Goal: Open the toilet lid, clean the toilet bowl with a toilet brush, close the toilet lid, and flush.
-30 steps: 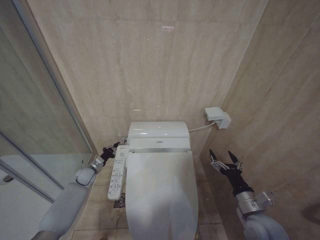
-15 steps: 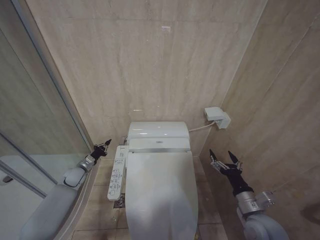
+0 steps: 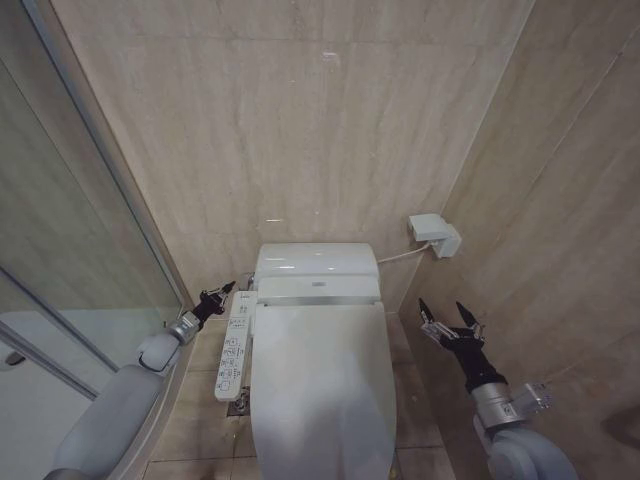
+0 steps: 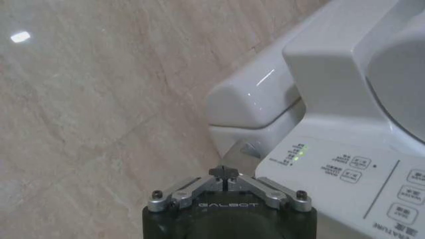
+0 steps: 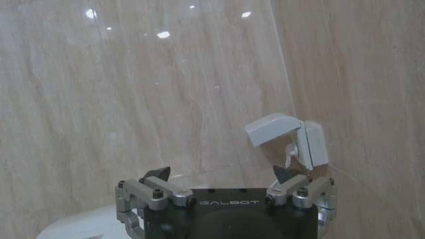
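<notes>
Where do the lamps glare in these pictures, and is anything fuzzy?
Head view: soft sheen on the lid and tank. Left wrist view: bright spot on the wall, streak on the tank; the button panel labels look soft. Right wrist view: several lamp spots on the wall.

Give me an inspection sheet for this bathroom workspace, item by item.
Surface: beige tile floor, bare.
Job's things: toilet lid shut over the toilet bowl; button panel along its side, green light lit.
Clutter: nothing seen.
Grippers: left claw shut, at the panel's far end; right claw open, in the air beside the toilet.
Cables: white cord from the tank to a wall box.
Surroundings: beige tiled walls, glass shower screen.
</notes>
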Robot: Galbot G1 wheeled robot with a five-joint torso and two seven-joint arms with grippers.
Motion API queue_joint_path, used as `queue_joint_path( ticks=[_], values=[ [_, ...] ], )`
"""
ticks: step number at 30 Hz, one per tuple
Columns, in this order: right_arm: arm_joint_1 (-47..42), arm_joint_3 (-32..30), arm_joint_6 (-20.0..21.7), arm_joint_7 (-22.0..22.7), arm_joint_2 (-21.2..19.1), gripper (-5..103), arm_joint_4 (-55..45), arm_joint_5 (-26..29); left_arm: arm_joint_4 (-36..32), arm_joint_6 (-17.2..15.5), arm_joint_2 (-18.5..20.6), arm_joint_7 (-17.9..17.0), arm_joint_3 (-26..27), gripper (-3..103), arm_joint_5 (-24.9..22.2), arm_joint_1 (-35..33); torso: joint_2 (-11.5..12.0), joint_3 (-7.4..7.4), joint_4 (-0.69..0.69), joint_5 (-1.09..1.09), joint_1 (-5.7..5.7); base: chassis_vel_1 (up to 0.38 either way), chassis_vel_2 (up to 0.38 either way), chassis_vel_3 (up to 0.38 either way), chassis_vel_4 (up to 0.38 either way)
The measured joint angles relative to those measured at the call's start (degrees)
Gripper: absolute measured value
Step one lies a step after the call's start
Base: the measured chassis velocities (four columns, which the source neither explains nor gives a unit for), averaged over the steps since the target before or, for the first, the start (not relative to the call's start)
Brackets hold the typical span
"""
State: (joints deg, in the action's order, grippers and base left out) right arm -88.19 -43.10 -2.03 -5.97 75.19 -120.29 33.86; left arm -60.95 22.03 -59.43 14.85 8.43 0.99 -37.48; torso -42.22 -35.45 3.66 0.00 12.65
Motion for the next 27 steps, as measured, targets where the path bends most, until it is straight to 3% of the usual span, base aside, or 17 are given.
queue_joint_path(
  ticks=[13, 18, 27],
  values=[
    [0.0, 0.0, 0.0, 0.0, 0.0, 100, 0.0, 0.0, 3.64, 0.29, -1.01, 0.41, -2.74, 0, -0.51, 2.95, 0.01, 0.0, 0.0, 0.0, 0.0, 0.0, 0.0, 0.0, 0.0],
    [0.0, 0.0, 0.0, 0.0, 0.0, 100, 0.0, 0.0, 3.88, 0.06, -1.84, 0.33, -3.37, 0, -0.57, 3.47, 0.01, 0.0, -0.08, 0.04, 0.0, 0.0, 0.0, 0.0, 0.0],
    [0.0, 0.0, 0.0, 0.0, 0.0, 100, 0.0, 0.0, 7.29, 0.84, -3.17, 1.05, -4.27, 0, -0.56, 5.07, -0.01, 0.03, -0.03, 0.06, -0.02, 0.0, 0.0, 0.0, 0.0]
  ],
)
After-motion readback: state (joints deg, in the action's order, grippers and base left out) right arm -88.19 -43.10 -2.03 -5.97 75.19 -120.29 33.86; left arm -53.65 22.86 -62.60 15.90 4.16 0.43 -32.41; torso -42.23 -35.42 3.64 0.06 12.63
